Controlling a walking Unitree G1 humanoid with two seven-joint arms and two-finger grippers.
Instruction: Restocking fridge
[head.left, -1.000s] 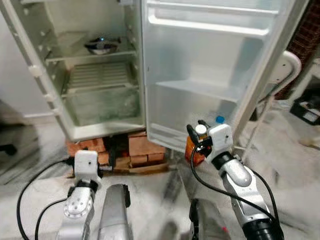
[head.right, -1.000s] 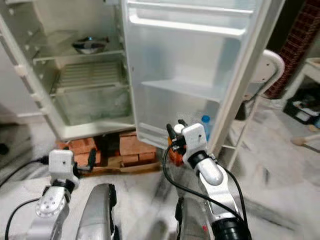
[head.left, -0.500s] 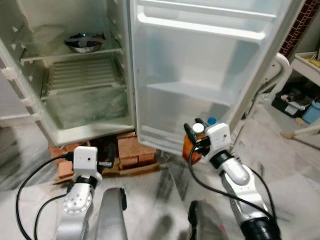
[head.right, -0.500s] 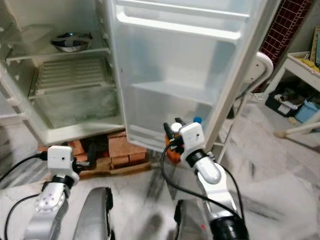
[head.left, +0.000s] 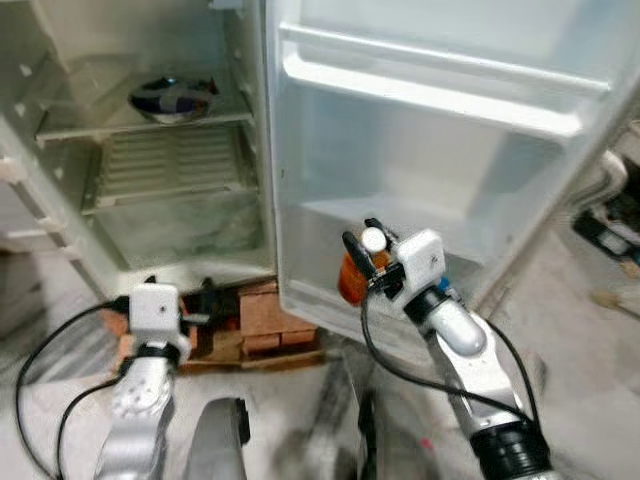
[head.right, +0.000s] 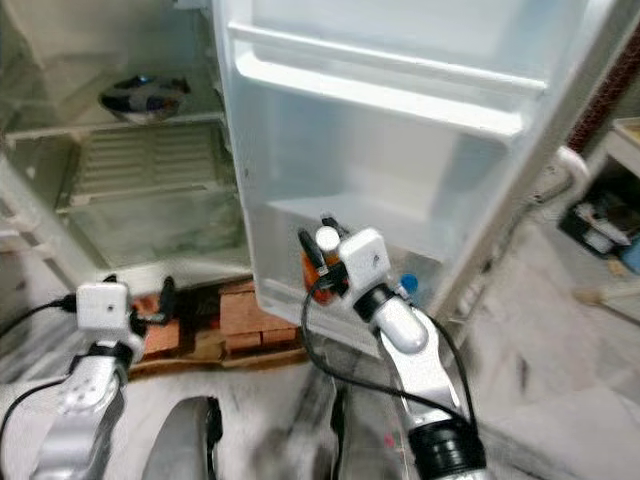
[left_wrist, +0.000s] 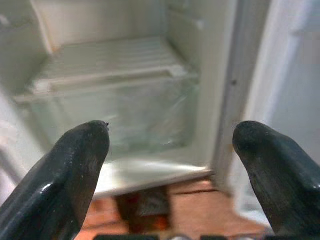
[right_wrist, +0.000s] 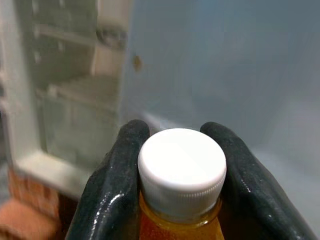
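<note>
A home kitchen corner; an open fridge (head.left: 180, 190) propped on bricks (head.left: 262, 315); pale marble floor (head.left: 580, 340) on the right.

No writing, brand, number or sign can be read anywhere in these views. The orange bottle with the plain white screw cap (right_wrist: 181, 172) shows no lettering on its cap, and whatever label its body may carry is too blurred and too hidden to tell. The inner face of the open white fridge door (head.left: 450, 150) is bare moulded plastic, with no sticker or marking that can be made out. The round metal bowl (head.left: 172, 98) on the upper fridge shelf bears no legible mark either.
</note>
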